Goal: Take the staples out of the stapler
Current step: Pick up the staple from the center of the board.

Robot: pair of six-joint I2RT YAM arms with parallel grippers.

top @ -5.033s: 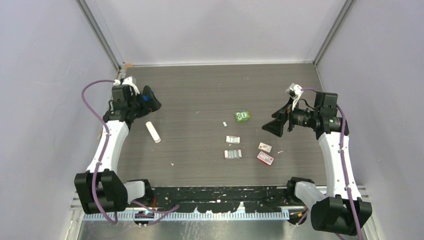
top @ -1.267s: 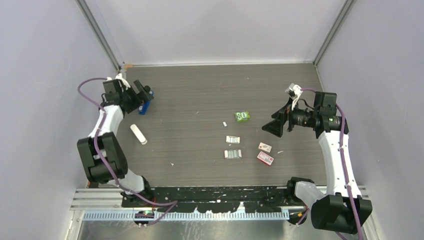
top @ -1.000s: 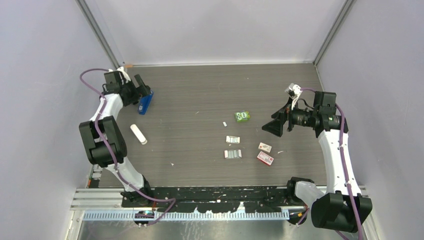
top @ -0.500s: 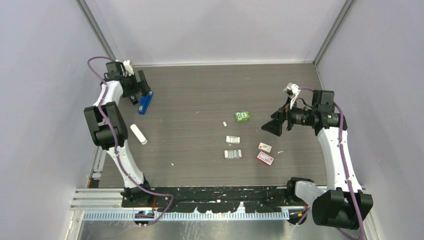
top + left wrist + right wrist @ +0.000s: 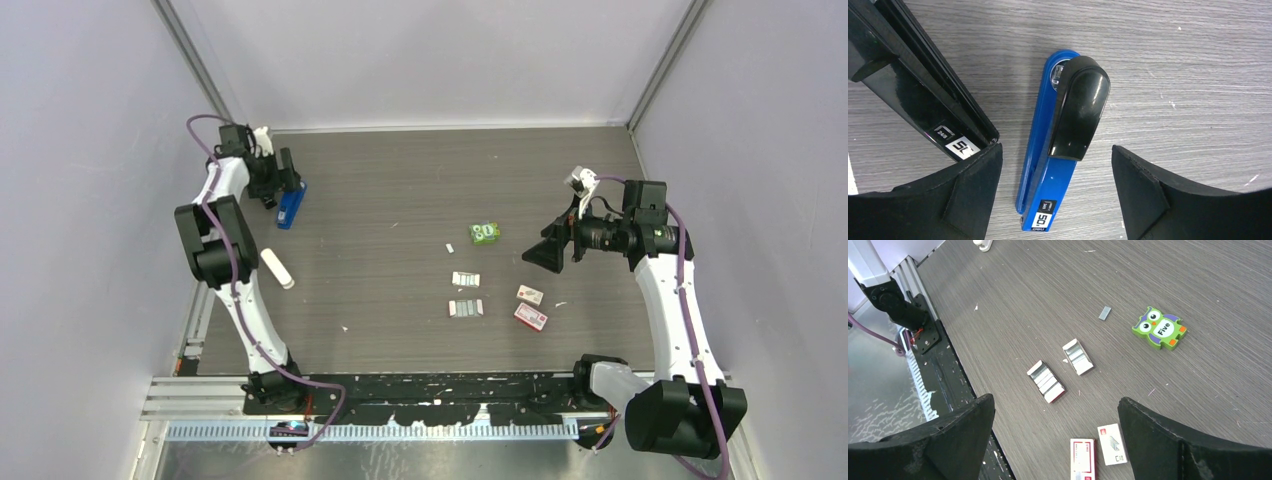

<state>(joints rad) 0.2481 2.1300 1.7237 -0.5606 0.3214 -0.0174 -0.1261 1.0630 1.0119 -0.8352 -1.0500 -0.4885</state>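
The blue stapler [image 5: 291, 205] with its black top arm lies flat and closed at the far left of the table. In the left wrist view the stapler [image 5: 1048, 175] lies between my fingers without touching them. My left gripper [image 5: 283, 183] is open and empty just above it [image 5: 1054, 165]. Silver-grey staples lie in two small groups mid-table [image 5: 466, 279] [image 5: 465, 308], also in the right wrist view [image 5: 1078, 356] [image 5: 1046, 381]. One loose short strip [image 5: 1104, 313] lies apart. My right gripper [image 5: 548, 255] hovers open and empty above them [image 5: 1055, 410].
A long black piece [image 5: 913, 85] lies just left of the stapler. A white cylinder [image 5: 278, 268] lies near the left edge. A green owl packet [image 5: 485, 233] and two red-and-white boxes [image 5: 530, 295] [image 5: 531, 318] lie near the staples. Walls close in left, right and back.
My left gripper came down over the stapler at the far left and closed a little. The left arm swung back towards the wall. The white cylinder shifted left. The right arm barely moved.
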